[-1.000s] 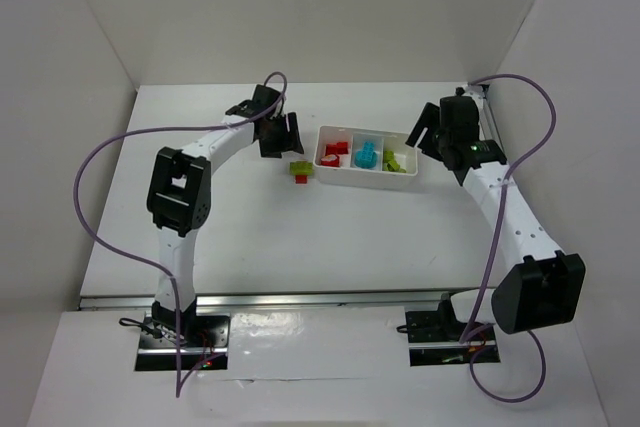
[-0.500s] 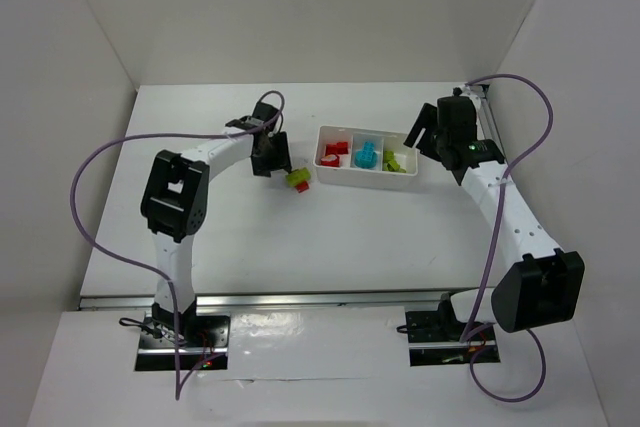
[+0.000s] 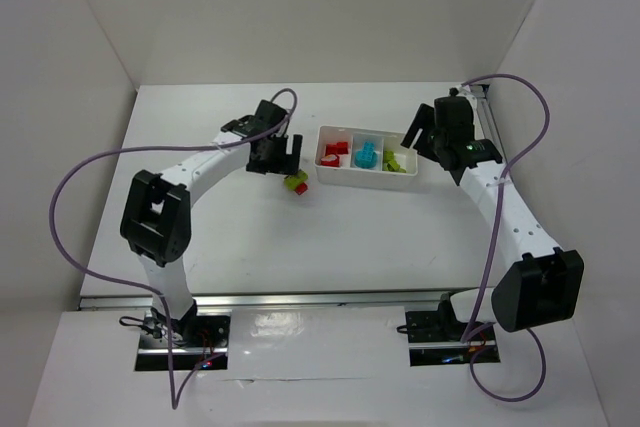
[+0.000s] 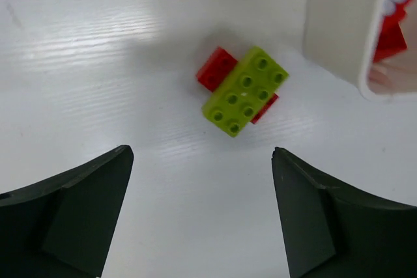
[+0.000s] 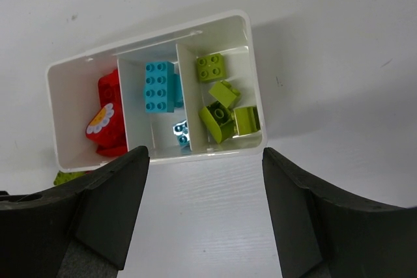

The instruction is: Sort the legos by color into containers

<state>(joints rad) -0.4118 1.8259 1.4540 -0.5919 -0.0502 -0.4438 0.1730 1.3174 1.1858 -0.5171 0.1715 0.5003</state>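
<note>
A yellow-green brick stacked on a red brick (image 4: 244, 89) lies loose on the table just left of the white three-compartment tray (image 4: 332, 30). In the top view this stack (image 3: 296, 183) sits just left of the tray (image 3: 365, 175). My left gripper (image 4: 202, 154) hovers above and short of the stack, open wide and holding nothing; in the top view the left gripper (image 3: 280, 160) is left of the tray. The tray holds red legos (image 5: 107, 118), cyan legos (image 5: 159, 86) and green legos (image 5: 221, 105). My right gripper (image 5: 205, 154) hangs open and empty over the tray's right side (image 3: 425, 142).
White walls close in the table at the back and on both sides. Purple cables loop over both arms. The tray's rim (image 5: 163, 154) lies just ahead of my right fingers.
The left gripper closed in beside the stacked brick, then opened wide; the stack shifted slightly nearer and turned. The left elbow swung left. The right arm held still.
</note>
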